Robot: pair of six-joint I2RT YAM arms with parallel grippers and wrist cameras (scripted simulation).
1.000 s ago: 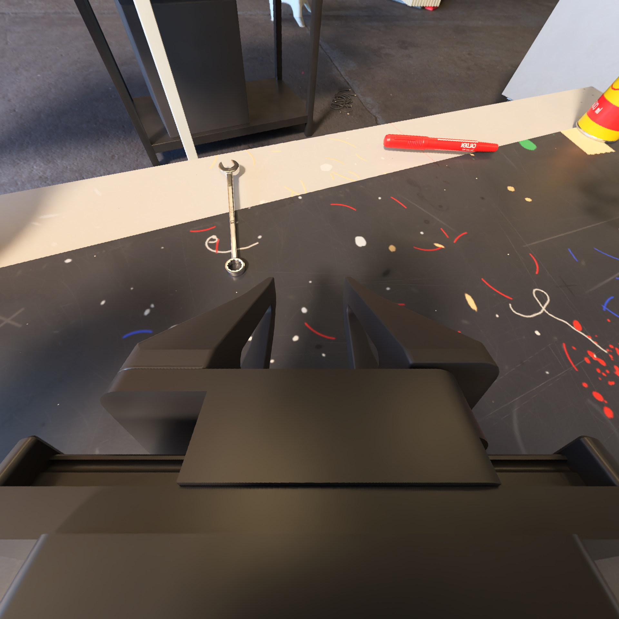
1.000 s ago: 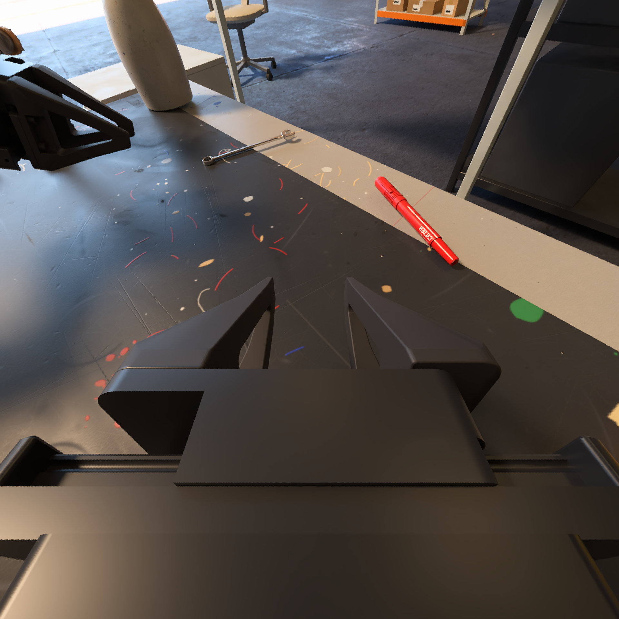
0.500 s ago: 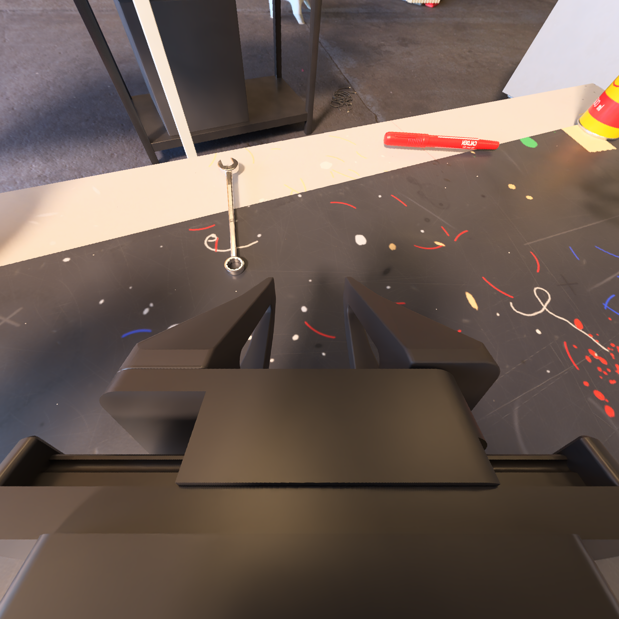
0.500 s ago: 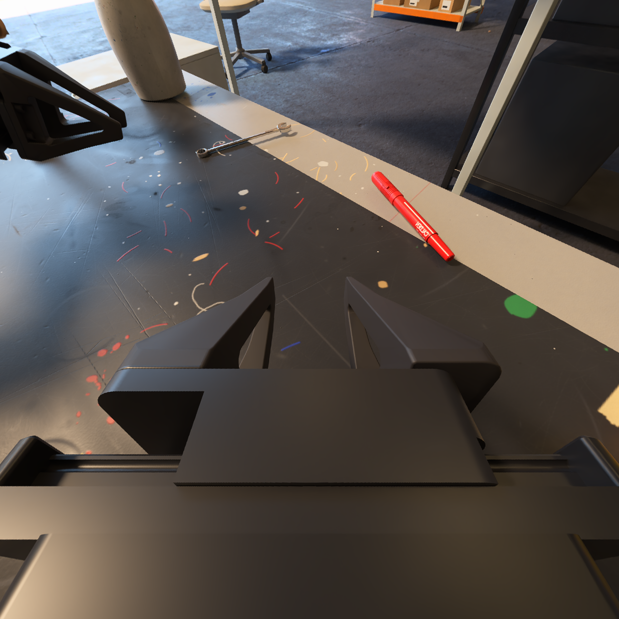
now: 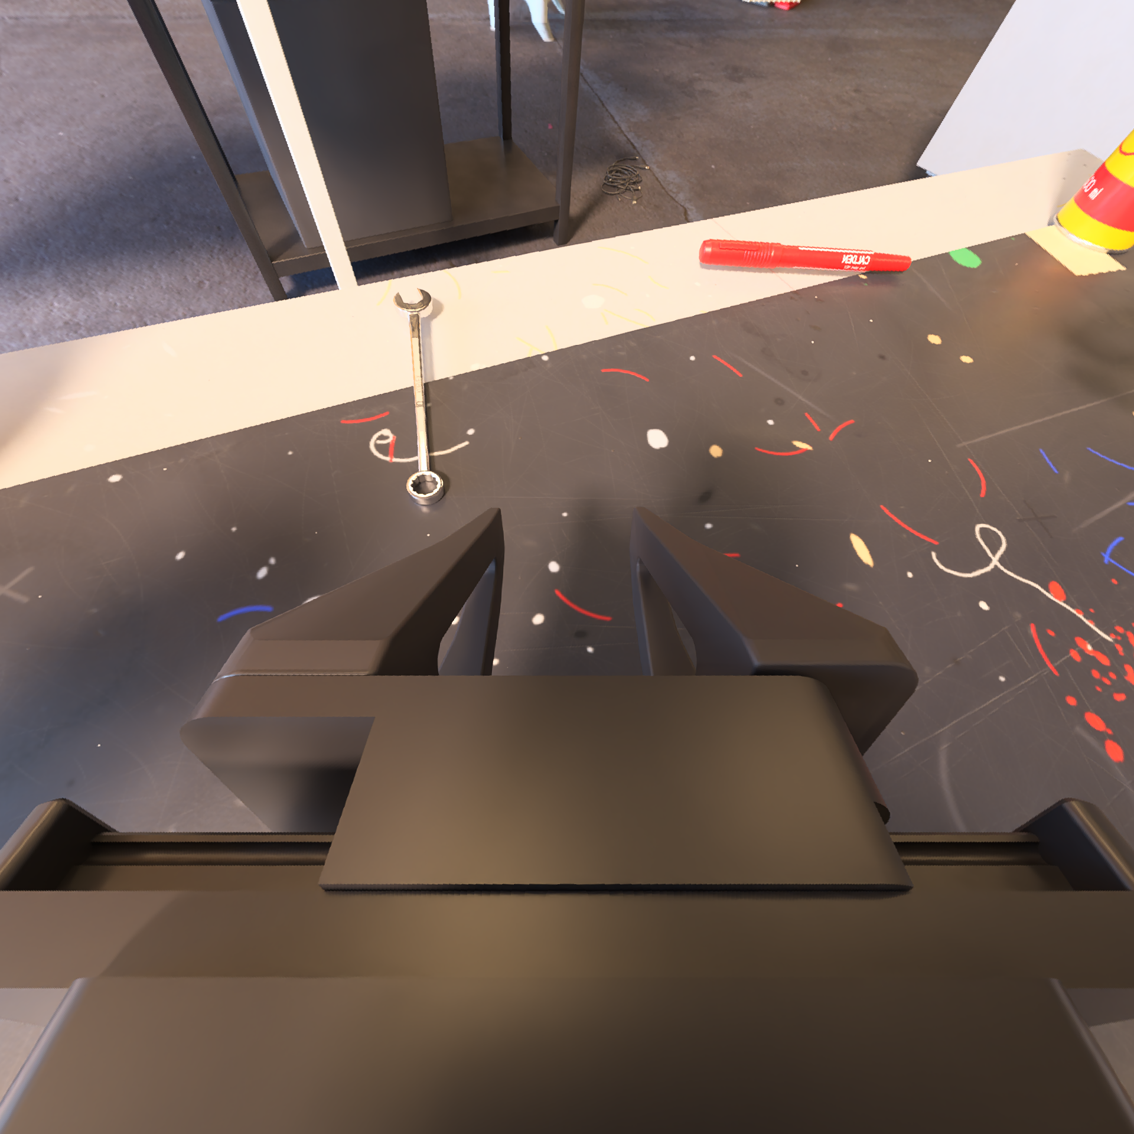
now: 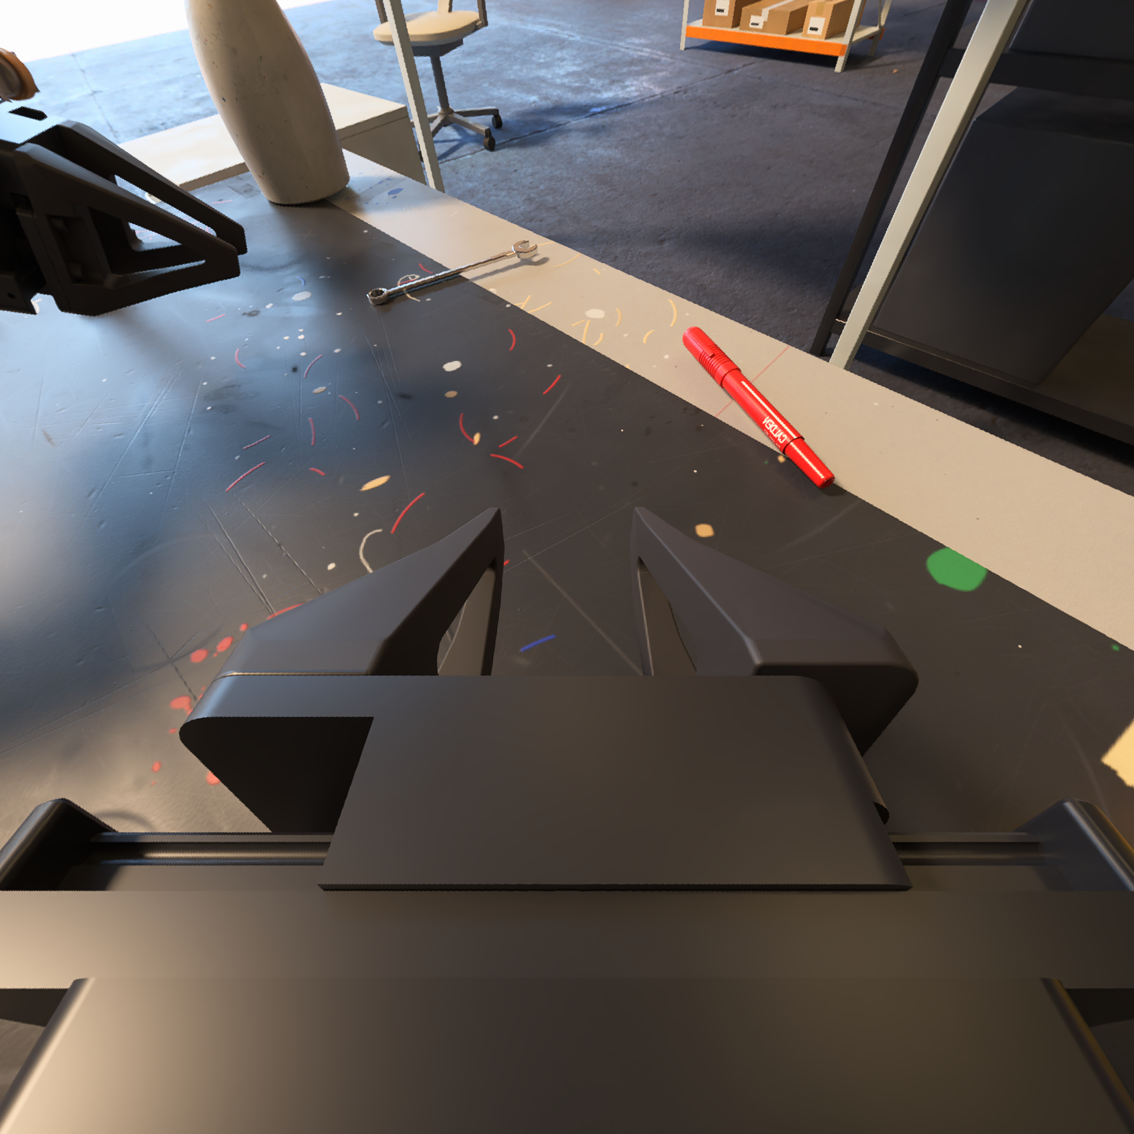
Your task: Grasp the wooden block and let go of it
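Over the counter | both our pincers, left and right, narrowly parted, empty | wooden block unseen | we risk grabbing wrench or marker.

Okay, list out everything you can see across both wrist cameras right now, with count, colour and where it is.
wrench: 1, silver, straddling the mat's far edge and the pale table border.
marker: 1, red, capped, lying on the pale border.
can: 1, yellow and red, far right corner, cut off by the frame.
vase: 1, cream, upright at the table's far left corner.
mat: 1, dark grey, paint-flecked, covering the table.
office chair: 1, beige, on the floor.
wooden block: none in view.
left gripper: 1, black, open and empty over the mat.
right gripper: 1, black, open and empty over the mat.
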